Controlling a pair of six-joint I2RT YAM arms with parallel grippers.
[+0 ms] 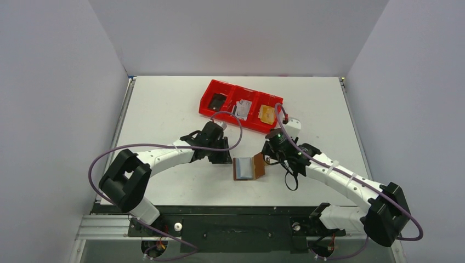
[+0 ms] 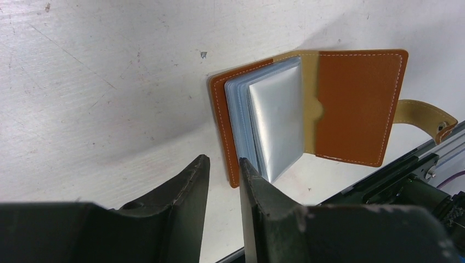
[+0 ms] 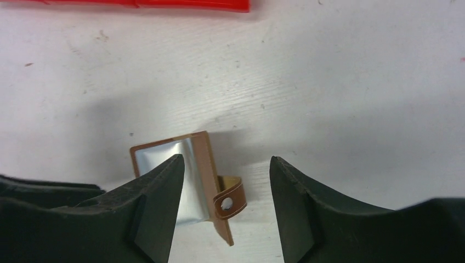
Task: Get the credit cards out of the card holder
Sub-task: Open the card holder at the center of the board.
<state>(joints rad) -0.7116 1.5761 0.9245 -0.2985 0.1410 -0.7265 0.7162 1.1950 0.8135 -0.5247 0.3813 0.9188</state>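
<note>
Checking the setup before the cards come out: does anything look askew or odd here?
Nothing is spilled or damaged. The brown card holder lies open, its strap-side cover propped up rather than flat, with the snap strap sticking out. The red tray sits skewed to the edges of the table.

You have a red three-compartment tray [image 1: 206, 101] lying at a slant on the far half of the white desk [image 1: 164, 109], well apart from the near edge. Your desk top shows faint scuffs and dark specks. Plain grey walls [image 1: 55, 82] enclose it on three sides.
</note>
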